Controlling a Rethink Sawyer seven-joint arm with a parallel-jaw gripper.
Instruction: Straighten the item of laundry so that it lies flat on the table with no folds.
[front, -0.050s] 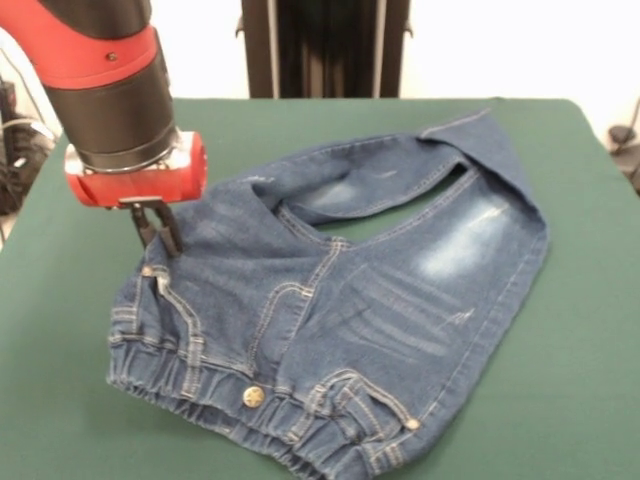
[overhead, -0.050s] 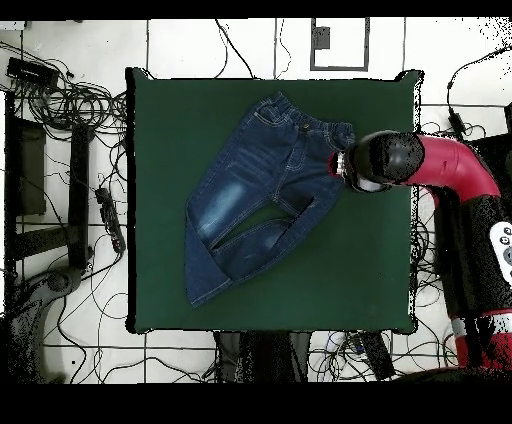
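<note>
The jeans (front, -0.050s: 330, 320) lie mid-bench (front, -0.050s: 560, 400), legs curled together with the hems folded over. The tool (front, -0.050s: 160, 232) touches denim at the hip's side edge — I cannot tell whether it grips. Best pinch one layer there and drag outward, low and slow. No containers show.

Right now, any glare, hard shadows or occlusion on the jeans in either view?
Front view: even light, no glare on the jeans, only a soft shadow under the waistband; the gripper shows as dark tips at the hip's edge. Overhead view: the arm's wrist hides the gripper and a bit of the hip's side edge; the table looks uniformly lit.
</note>
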